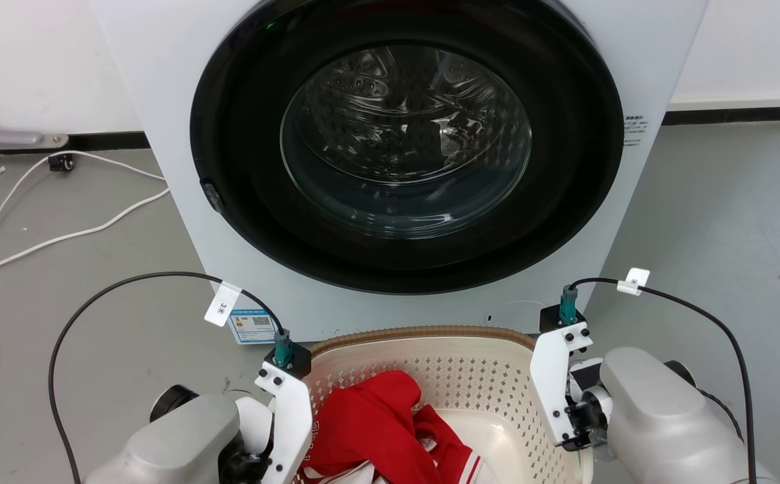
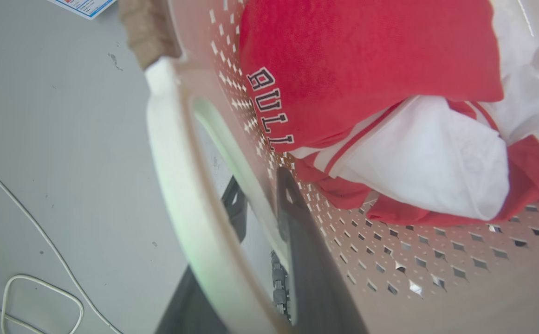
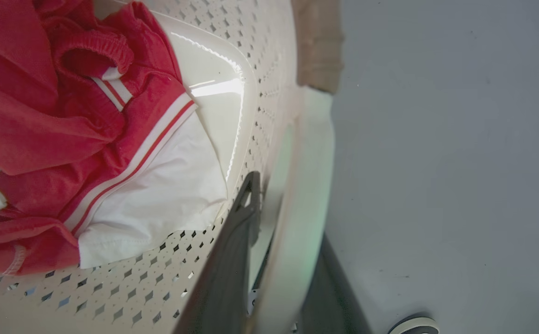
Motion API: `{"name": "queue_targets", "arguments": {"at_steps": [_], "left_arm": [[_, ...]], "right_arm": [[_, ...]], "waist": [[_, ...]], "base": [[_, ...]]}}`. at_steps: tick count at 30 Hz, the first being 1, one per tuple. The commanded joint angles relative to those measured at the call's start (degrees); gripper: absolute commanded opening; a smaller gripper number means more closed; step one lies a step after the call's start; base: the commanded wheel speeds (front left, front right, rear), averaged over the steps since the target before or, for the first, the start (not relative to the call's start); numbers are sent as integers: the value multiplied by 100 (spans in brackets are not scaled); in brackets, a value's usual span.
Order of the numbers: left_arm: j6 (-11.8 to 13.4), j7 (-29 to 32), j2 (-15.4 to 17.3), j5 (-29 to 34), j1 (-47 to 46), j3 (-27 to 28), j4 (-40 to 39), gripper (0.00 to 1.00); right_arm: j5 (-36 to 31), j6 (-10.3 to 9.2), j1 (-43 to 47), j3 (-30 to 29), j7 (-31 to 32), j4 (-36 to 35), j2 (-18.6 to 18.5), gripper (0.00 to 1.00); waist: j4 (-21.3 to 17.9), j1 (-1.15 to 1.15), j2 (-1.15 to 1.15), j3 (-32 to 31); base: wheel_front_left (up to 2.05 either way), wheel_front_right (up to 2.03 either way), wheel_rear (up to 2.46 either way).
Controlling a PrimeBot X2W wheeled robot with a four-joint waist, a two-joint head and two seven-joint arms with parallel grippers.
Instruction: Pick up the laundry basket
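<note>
I have the laundry basket (image 1: 470,383) at the bottom centre of the head view, its brown rim (image 1: 416,333) just in front of the washing machine (image 1: 154,101).

In the left wrist view the left gripper (image 2: 260,185) has one finger inside the perforated wall and the other outside, under the white handle (image 2: 172,176). The fingers are closed on the basket there. The right gripper (image 3: 288,208) matches it, with its fingers clamped either side of the other handle (image 3: 311,185).

The far rim has almost no room, since the machine's dark round door (image 1: 242,168) stands right above it. Bare grey floor (image 1: 732,222) lies open to the right of the frame.

At the left, a white cable (image 1: 60,238) trails across the floor, well apart from the basket. A red garment (image 1: 376,423) and a white cloth (image 2: 427,171) lie inside the basket, below the rim and between the two grippers.
</note>
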Motion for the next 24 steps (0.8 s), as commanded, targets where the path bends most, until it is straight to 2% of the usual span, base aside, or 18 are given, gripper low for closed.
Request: {"name": "queue_targets", "arguments": {"at_steps": [1,24], "left_arm": [[-114,39,-73,39,-45,-63,-67,0],[-113,73,-79,59,-37,-58,-51,0]], "right_arm": [[-3,2,-8,41,-23,-59,18,0],[234,8,7,172,-62,1,24,0]], "waist": [[-6,0,0,0],[-44,0,0,1]], "base": [[0,0,0],[0,0,0]]}}
